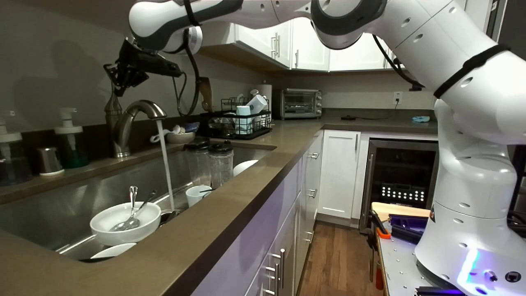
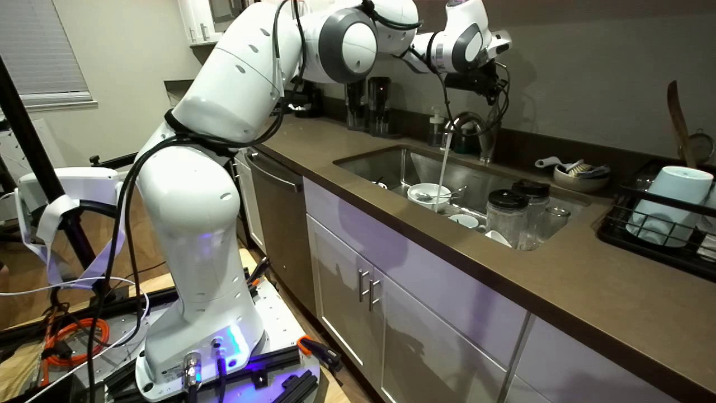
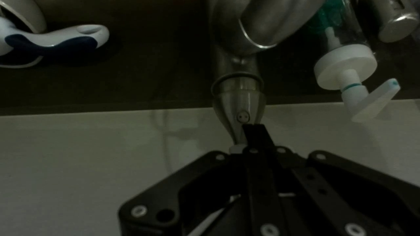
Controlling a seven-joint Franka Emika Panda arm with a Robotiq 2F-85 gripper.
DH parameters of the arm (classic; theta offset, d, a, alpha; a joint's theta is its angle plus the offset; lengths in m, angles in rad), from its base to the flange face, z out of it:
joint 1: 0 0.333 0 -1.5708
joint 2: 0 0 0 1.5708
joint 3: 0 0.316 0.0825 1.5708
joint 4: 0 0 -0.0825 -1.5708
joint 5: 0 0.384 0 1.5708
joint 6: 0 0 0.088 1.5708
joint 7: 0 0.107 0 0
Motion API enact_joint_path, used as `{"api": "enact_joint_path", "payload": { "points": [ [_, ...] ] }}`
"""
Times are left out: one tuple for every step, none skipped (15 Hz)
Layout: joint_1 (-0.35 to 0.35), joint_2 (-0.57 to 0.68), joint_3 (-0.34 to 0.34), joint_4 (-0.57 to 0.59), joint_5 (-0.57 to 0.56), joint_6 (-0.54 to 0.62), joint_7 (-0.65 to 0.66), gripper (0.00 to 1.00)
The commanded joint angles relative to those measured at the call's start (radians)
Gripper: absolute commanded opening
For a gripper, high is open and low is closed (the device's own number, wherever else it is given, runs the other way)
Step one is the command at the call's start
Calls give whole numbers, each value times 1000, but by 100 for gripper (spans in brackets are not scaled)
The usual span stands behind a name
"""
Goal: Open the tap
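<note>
The tap (image 1: 141, 110) is a brushed-steel gooseneck faucet behind the sink; it also shows in an exterior view (image 2: 488, 140) and the wrist view (image 3: 226, 29). A stream of water (image 1: 166, 168) runs from its spout into the sink in both exterior views. Its tapered handle (image 3: 241, 98) rises at the back of the base against the wall. My gripper (image 3: 254, 126) is shut, its fingertips together at the handle's narrow upper end, partly covering it. Whether they touch is unclear. In both exterior views the gripper (image 1: 118, 88) is above the tap, tilted down (image 2: 493, 101).
Pump soap bottles (image 1: 68, 135) and a steel cup (image 1: 50, 160) stand beside the tap. The sink (image 1: 24, 222) holds a white bowl (image 1: 125, 224), a mug (image 1: 196, 195) and lidded jars (image 1: 222, 164). A brush bowl (image 1: 181, 137) and dish rack (image 1: 254, 133) are on the counter.
</note>
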Motion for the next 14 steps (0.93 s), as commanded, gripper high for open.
{"api": "enact_joint_path", "payload": {
  "points": [
    [-13,21,9,52,7,67,-21,2],
    [-11,22,7,56,5,71,-20,2],
    [-12,23,7,57,5,78,-20,2],
    [-10,24,5,59,3,90,-17,2],
    [-11,24,5,59,4,99,-18,2],
    [-11,25,5,61,5,97,-18,2],
    [-11,26,5,63,5,96,-18,2],
    [-12,28,5,65,6,96,-17,2],
    [-12,29,4,65,6,96,-16,2],
    [-10,28,3,62,4,97,-13,2],
    [-8,26,2,59,3,97,-11,2],
    [-4,24,-6,63,5,64,-16,2],
    [-4,21,-8,62,4,48,-15,2],
    [-6,16,-7,52,5,52,-17,2]
  ]
}}
